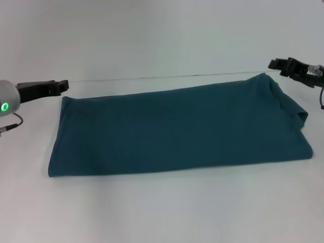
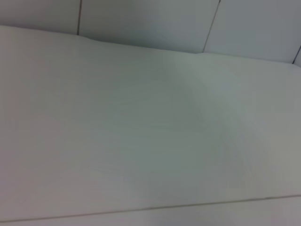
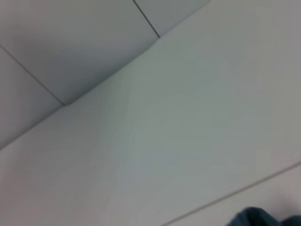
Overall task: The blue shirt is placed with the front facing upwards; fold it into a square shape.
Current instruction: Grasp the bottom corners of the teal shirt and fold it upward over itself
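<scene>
The blue shirt (image 1: 177, 126) lies on the white table as a long band folded lengthwise, stretching from left to right, plain teal side up. No lettering shows. Its right end is bunched, with a fold near the collar area (image 1: 296, 114). My left gripper (image 1: 64, 86) hovers just beyond the shirt's far left corner, apart from the cloth. My right gripper (image 1: 276, 64) hovers just past the far right corner, also holding nothing. A small edge of the shirt (image 3: 254, 217) shows in the right wrist view. The left wrist view holds only bare table and the wall behind it.
The white table (image 1: 162, 202) reaches well in front of the shirt. A thin seam line (image 1: 152, 77) runs across the table behind the shirt, and a pale wall rises beyond it.
</scene>
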Available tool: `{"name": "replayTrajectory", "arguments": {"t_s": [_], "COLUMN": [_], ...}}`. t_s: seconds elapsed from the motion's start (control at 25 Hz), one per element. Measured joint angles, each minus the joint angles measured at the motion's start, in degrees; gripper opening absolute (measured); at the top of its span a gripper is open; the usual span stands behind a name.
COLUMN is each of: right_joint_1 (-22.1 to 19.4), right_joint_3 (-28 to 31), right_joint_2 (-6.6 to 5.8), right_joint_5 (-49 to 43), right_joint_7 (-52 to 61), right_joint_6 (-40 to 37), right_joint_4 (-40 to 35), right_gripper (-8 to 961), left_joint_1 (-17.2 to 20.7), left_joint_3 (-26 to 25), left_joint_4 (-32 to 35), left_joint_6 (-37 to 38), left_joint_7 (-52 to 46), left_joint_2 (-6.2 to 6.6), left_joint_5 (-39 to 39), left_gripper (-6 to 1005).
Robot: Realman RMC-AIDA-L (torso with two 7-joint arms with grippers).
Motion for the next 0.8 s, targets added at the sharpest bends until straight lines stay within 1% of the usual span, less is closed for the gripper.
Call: {"name": "replayTrajectory", "arguments": {"t_s": [0.08,0.16,0.24,0.28,0.32,0.4,0.44,0.48,0.52,0.64,0.72,0.8], "right_joint_1": [-0.5,-1.5,-2.7,-3.3,-3.9,-4.9,-5.9,-5.9,-6.4,-7.9,-9.0,-9.4], "right_joint_3": [0.0,0.0,-0.1,-0.3,-0.6,-2.0,-4.1,-4.1,-5.2,-7.6,-8.3,-8.4], "right_joint_2": [0.06,0.08,0.2,0.32,0.48,0.79,0.88,0.88,0.99,2.23,3.44,3.93], "right_joint_5": [1.4,2.1,2.2,2.3,2.3,2.2,2.1,2.1,2.0,2.0,1.9,1.9], "right_joint_7": [-1.8,-2.7,-3.6,-4.7,-5.9,-8.6,-10.7,-10.7,-11.5,-12.7,-13.4,-13.7], "right_joint_6": [-2.4,-6.0,-9.4,-11.7,-14.1,-19.5,-24.8,-24.8,-27.0,-29.7,-29.8,-29.5], "right_joint_4": [-1.2,-3.3,-6.2,-7.9,-9.4,-12.5,-15.0,-15.0,-16.0,-18.7,-20.1,-20.3], "right_gripper": [358,403,449,471,494,654,734,773,813,931,931,930], "left_joint_1": [1.0,2.5,4.3,4.7,5.5,6.5,6.9,7.0,7.0,6.3,5.8,5.5], "left_joint_3": [0.1,0.5,2.7,3.6,5.5,8.8,9.9,10.4,10.5,10.9,11.3,11.6], "left_joint_4": [1.7,3.6,6.2,7.0,8.6,11.2,12.4,13.1,13.7,14.0,13.5,13.2], "left_joint_6": [1.7,5.9,11.4,12.6,14.6,17.9,19.9,21.1,22.0,23.3,23.4,22.5], "left_joint_7": [-0.7,-3.7,-10.9,-13.0,-17.5,-23.9,-26.6,-27.9,-29.3,-31.8,-32.7,-32.8], "left_joint_2": [-0.14,0.1,1.0,1.25,1.67,2.27,2.49,2.59,2.66,2.67,2.35,1.72], "left_joint_5": [0.3,0.6,2.0,2.5,4.0,6.7,7.9,8.7,9.7,13.2,15.5,16.4], "left_gripper": [274,316,359,380,401,443,465,486,507,649,744,756]}}
